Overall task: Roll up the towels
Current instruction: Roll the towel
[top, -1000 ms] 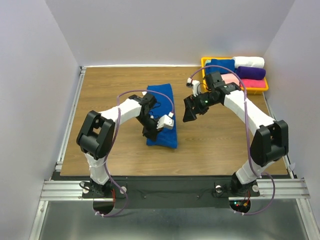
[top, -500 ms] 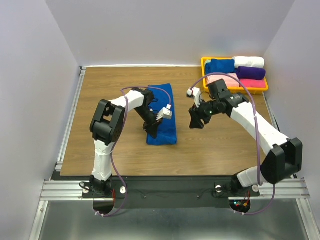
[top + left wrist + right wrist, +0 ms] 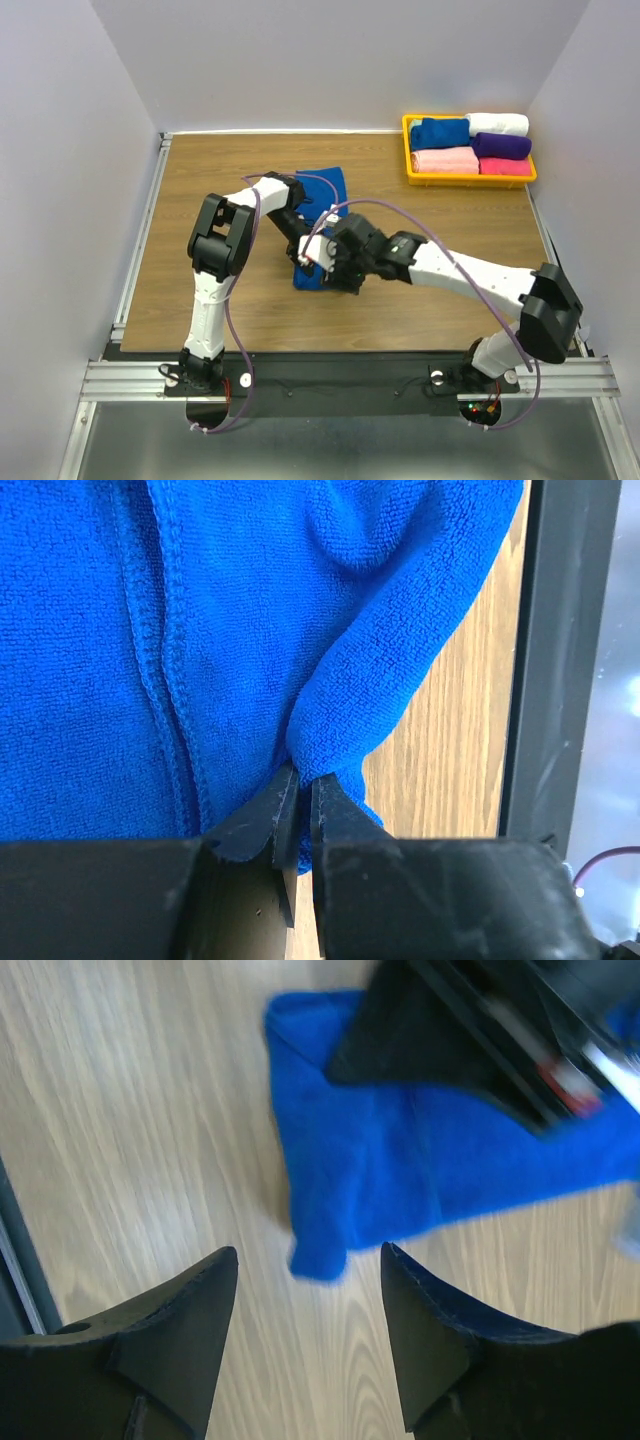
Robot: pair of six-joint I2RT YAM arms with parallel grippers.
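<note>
Wooden table (image 3: 200,190), yellow tray (image 3: 470,180), purple towel (image 3: 503,146)

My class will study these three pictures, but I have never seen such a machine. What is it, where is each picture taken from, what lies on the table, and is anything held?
These are two robot arms bolted at the table's near edge, each ending in a two-finger gripper. The wide picture looks down from above and behind them; the other two come from a camera on each wrist. On the table lies a blue towel, and a yellow tray at the far right holds rolled towels. The left gripper is pinched shut on a fold of the blue towel. The right gripper hangs open and empty above one corner.
</note>
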